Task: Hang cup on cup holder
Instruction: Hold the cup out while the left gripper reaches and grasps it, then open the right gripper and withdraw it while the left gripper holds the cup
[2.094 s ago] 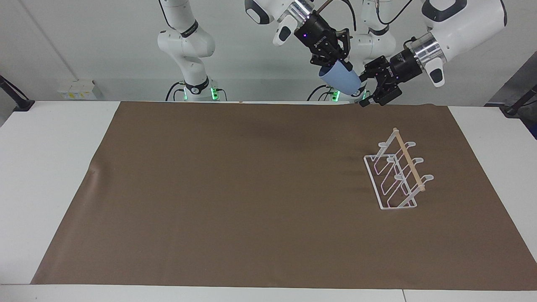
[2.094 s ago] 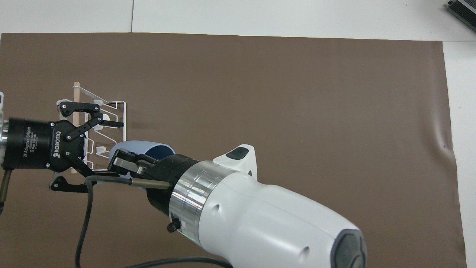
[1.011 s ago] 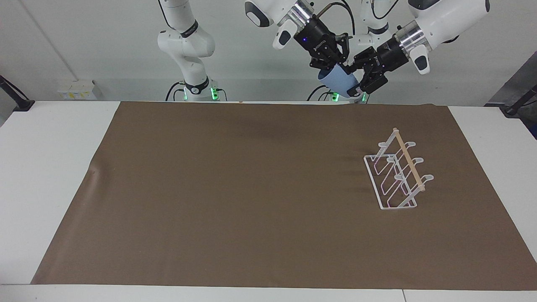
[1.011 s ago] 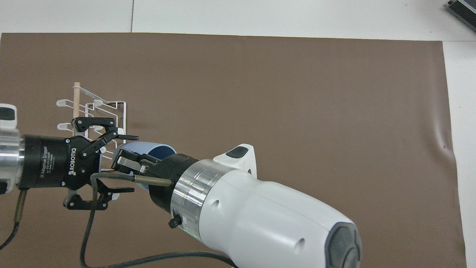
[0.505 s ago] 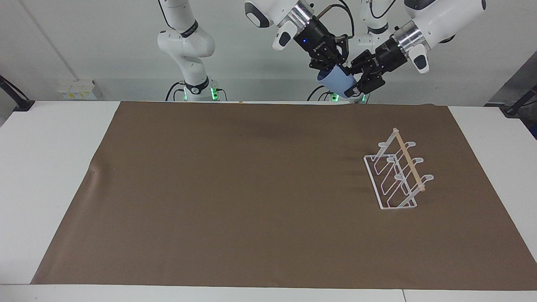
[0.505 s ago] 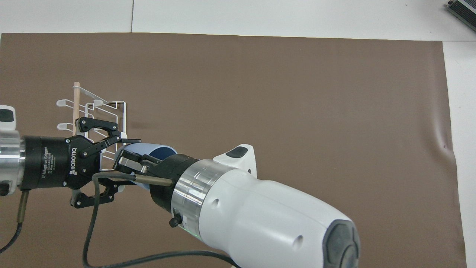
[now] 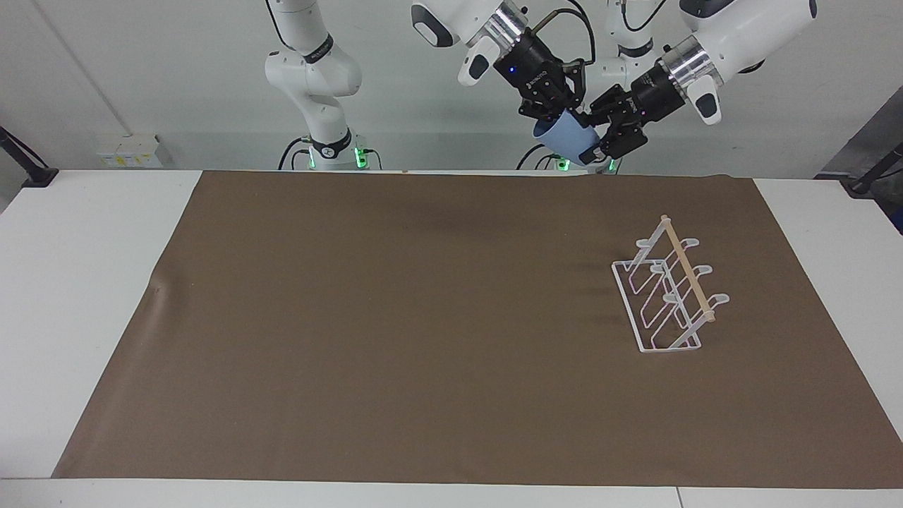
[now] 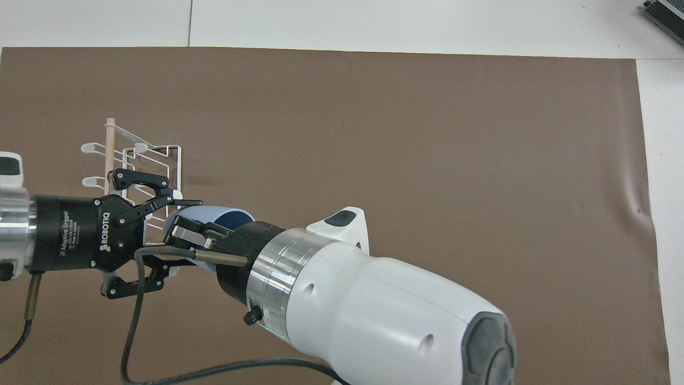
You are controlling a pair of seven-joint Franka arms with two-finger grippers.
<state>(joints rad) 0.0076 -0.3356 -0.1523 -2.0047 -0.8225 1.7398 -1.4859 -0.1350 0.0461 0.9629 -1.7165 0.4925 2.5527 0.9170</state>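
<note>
- right gripper (image 7: pixel 557 113) clamped on the cup (image 7: pixel 570 140), high over the mat's robot-side edge.
- left gripper (image 7: pixel 605 137) closed around cup's base.
- cup holder (image 7: pixel 667 296) on mat below.

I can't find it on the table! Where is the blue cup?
The cup is up in the air, shut in the right gripper, with the left gripper also closed around its base, above the robots' edge of the brown mat.
</note>
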